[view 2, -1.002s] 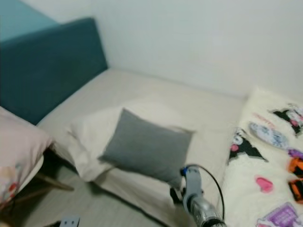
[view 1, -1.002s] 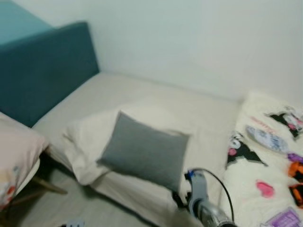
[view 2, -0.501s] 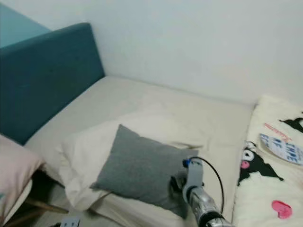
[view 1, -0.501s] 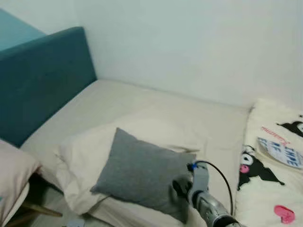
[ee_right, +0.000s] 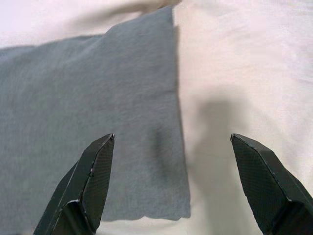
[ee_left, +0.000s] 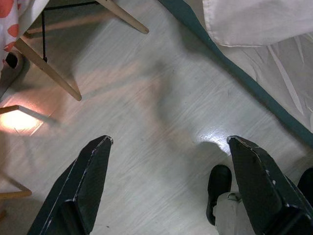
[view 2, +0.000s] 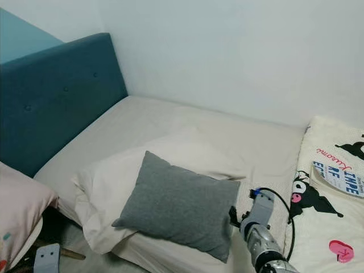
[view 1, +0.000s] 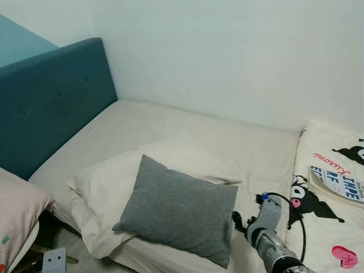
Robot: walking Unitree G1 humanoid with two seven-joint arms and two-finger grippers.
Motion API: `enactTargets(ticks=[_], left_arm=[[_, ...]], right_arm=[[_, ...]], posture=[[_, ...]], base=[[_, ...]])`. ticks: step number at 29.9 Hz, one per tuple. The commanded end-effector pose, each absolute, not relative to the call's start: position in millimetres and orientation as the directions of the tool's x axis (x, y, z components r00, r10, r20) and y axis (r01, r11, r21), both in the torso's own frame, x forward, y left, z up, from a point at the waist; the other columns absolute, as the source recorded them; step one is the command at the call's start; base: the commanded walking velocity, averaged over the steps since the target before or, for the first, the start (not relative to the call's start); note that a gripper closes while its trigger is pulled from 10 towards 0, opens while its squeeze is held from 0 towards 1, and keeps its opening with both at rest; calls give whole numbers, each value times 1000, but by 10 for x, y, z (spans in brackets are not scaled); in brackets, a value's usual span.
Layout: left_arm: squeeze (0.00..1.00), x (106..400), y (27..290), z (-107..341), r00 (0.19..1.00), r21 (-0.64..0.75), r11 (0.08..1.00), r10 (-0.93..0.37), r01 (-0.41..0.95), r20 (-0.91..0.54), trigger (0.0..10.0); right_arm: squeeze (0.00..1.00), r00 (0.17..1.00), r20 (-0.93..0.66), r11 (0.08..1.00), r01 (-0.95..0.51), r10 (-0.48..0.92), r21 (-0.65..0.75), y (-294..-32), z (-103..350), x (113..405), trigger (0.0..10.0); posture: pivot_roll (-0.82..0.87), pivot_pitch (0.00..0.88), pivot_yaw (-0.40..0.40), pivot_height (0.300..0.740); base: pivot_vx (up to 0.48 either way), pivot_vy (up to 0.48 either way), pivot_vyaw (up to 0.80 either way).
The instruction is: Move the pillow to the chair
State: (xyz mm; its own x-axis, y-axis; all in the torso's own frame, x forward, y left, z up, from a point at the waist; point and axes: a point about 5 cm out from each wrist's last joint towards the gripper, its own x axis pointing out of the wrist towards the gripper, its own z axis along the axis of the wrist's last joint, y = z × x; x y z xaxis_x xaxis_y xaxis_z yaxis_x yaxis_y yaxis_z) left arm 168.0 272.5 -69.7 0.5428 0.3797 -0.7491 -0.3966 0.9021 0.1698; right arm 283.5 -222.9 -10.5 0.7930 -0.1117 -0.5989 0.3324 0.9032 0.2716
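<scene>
A: Where is the small grey square fabric pillow?

B: On the bed, lying partly over a larger white soft pillow, toward the bed's front edge, well out from the teal padded button headboard.

A: And the right gripper?

B: Spread wide above the grey pillow's side seam, one finger over grey cloth, the other over the cream bedsheet. It holds nothing. The left gripper hangs wide open over the pale wood floor, empty too.

A: What could go wrong?

B: I'd judge the fingers could pinch the sheet along with the seam, or catch only a thin fold of the limp, matte weave and lose it. Dragging might also tug the white pillow off the edge.
</scene>
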Motion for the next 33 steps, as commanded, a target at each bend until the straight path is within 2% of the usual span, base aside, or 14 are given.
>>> enactTargets(ticks=[1,6,13,21,33], left_arm=[[0,1646,2770,-698,526,181,893,395,-412,-753,10000],[0,1605,2693,-746,514,182,903,376,-389,-771,10000],[0,1435,2445,-894,479,188,946,298,-265,-826,10000],[0,1333,2408,-939,462,199,957,278,-213,-842,10000],[0,1237,2427,-964,450,207,961,270,-185,-852,10000]], right_arm=[[0,791,-605,884,348,-97,313,-2193,-112,2841,10000],[0,799,-595,841,379,-88,385,-2187,-108,2847,10000],[0,814,-580,840,329,-22,431,-2066,-125,2852,10000],[0,807,-588,839,354,-51,413,-2102,-145,2823,10000],[0,821,-564,813,386,-87,436,-2159,-156,2786,10000]], posture=[[-127,4,57,675],[-130,0,59,655],[-135,2,62,620],[-126,27,68,586],[-117,57,85,581]], base=[[0,0,0],[0,0,0],[0,0,0],[0,0,0],[0,0,0]])
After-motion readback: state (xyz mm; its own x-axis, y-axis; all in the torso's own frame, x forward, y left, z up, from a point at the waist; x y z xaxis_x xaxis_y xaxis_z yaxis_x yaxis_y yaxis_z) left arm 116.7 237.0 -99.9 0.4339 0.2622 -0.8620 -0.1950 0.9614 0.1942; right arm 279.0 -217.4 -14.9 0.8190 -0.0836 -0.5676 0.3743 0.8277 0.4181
